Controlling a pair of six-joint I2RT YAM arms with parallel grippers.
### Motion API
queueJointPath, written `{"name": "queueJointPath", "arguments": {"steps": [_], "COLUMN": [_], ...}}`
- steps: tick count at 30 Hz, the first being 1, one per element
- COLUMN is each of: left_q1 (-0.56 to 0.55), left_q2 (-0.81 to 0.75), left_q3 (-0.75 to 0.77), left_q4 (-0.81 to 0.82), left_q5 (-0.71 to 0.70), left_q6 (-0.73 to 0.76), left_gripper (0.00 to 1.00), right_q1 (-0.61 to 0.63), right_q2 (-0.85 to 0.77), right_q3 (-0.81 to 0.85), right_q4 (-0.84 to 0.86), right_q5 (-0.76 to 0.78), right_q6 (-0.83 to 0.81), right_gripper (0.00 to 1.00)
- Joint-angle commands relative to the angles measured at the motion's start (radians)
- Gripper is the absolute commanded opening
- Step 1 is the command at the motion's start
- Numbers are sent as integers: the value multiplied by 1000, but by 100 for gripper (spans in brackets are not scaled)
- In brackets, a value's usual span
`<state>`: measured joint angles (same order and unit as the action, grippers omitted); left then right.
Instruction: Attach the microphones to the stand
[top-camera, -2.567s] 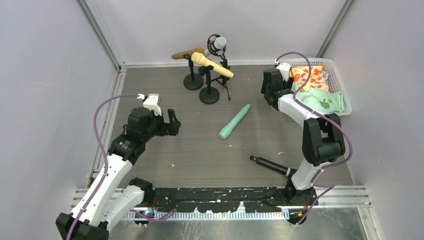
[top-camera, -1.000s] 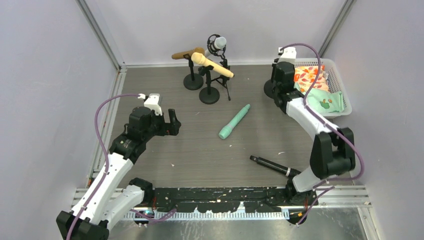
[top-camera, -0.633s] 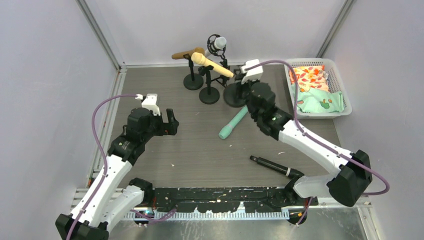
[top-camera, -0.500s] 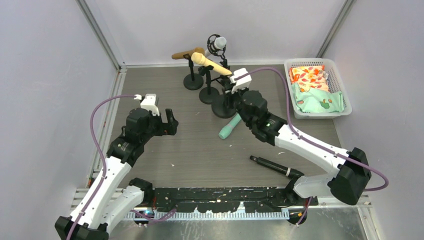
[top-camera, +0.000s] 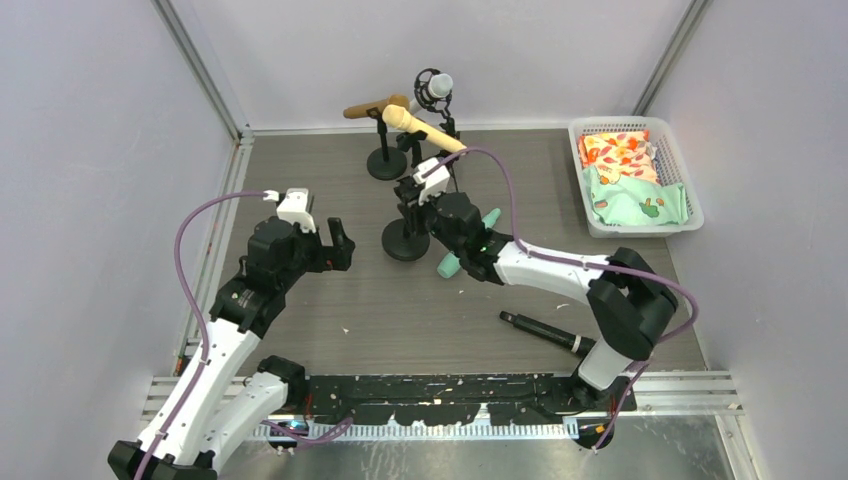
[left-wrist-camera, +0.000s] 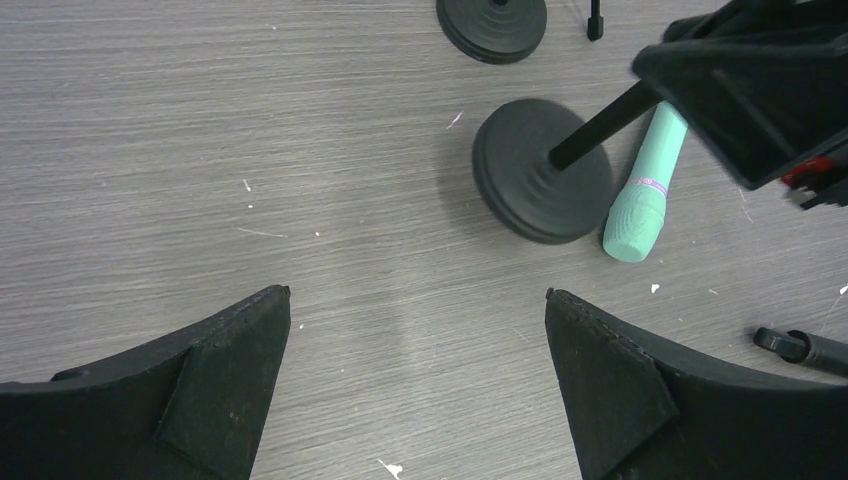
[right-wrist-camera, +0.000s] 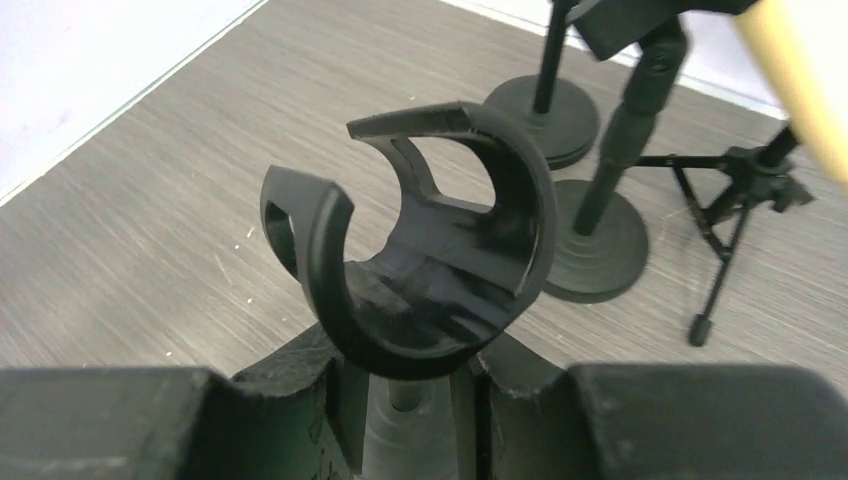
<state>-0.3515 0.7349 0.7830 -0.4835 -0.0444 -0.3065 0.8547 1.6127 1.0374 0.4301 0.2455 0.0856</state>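
My right gripper (top-camera: 420, 205) (right-wrist-camera: 410, 392) is shut on the stem of a black stand (top-camera: 405, 240) (left-wrist-camera: 543, 185), just under its empty C-shaped clip (right-wrist-camera: 430, 270). The stand's round base is near mid-table, beside the head of a teal green microphone (top-camera: 452, 264) (left-wrist-camera: 645, 180) lying flat and partly hidden under my right arm. A black microphone (top-camera: 545, 332) (left-wrist-camera: 805, 347) lies near the front. At the back, a cream-yellow microphone (top-camera: 425, 130), a gold one (top-camera: 372, 107) and a white one (top-camera: 438, 86) sit on stands. My left gripper (top-camera: 335, 245) (left-wrist-camera: 418, 300) hovers open over bare table left of the held stand.
Two round stand bases (right-wrist-camera: 560, 110) (right-wrist-camera: 600, 240) and a small tripod (right-wrist-camera: 740, 215) cluster at the back centre. A white basket (top-camera: 683, 170) with patterned cloth sits at the back right. Purple cables loop above both arms.
My right arm has swung from the back right by the basket across to mid-table, carrying the black stand leftward. The left arm has barely moved.
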Motion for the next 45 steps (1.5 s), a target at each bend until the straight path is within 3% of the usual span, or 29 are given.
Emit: {"name": "queueJointPath", "arguments": {"steps": [1, 7, 12, 21, 30, 32, 37, 40, 45], "left_q1": [-1, -1, 0, 0, 3, 5, 8, 8, 8], "left_q2": [-7, -10, -3, 4, 3, 1, 0, 1, -2], "left_q3": [-1, -2, 0, 2, 4, 3, 2, 2, 2], "left_q4": [36, 35, 41, 40, 39, 39, 39, 36, 34], "left_q5": [-9, -11, -9, -12, -21, -22, -27, -31, -33], "left_q6": [10, 10, 13, 17, 17, 17, 17, 14, 14], "left_gripper": [100, 100, 100, 100, 100, 100, 100, 100, 100], "right_q1": [11, 13, 15, 22, 25, 25, 24, 23, 23], "right_q2": [19, 59, 46, -27, -310, -375, -446, -394, -209], "right_q3": [15, -43, -60, -113, -242, -269, -275, -187, -42], "right_q4": [259, 337, 258, 111, -120, -168, -325, -591, -807], "right_q5": [-80, -178, -262, -323, -355, -291, 197, 453, 530], "right_q6": [29, -18, -31, -46, 52, 98, 383, 635, 870], "right_gripper": [1, 6, 35, 60, 64, 64, 65, 67, 73]}}
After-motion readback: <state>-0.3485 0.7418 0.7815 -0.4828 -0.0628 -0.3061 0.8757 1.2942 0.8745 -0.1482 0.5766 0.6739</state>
